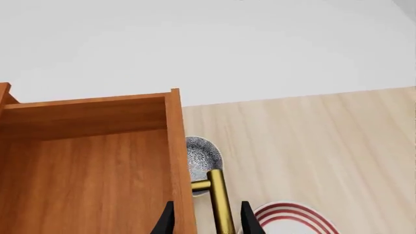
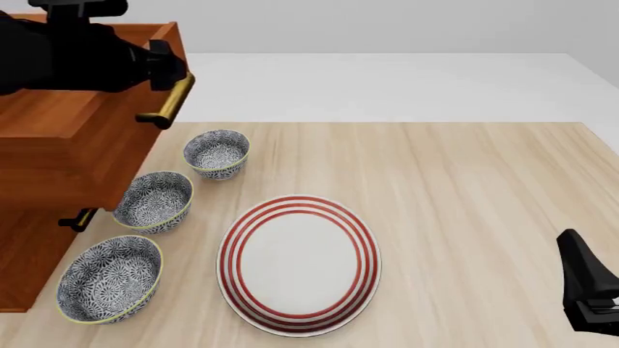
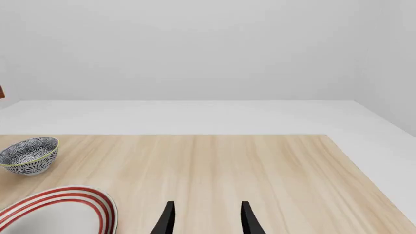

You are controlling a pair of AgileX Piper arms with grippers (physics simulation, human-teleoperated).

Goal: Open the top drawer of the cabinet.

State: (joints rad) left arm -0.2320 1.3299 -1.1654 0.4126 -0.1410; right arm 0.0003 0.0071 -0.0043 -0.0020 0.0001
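Straddling the brass handle [image 1: 221, 202], the left fingers [image 1: 170, 220] show in the front and wrist views; whether they touch it is unclear. Top drawer [image 2: 87, 138] juts from the cabinet [image 2: 29, 254] at the surface's [image 2: 464, 188] left edge. Right fingers [image 3: 167, 219] stand apart, empty.

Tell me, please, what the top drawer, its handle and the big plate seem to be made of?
The top drawer looks like reddish-brown wood, with visible grain. Its handle looks like polished brass, golden with a sheen. The plate seems glazed ceramic, smooth white with red rings, though a render leaves that open.
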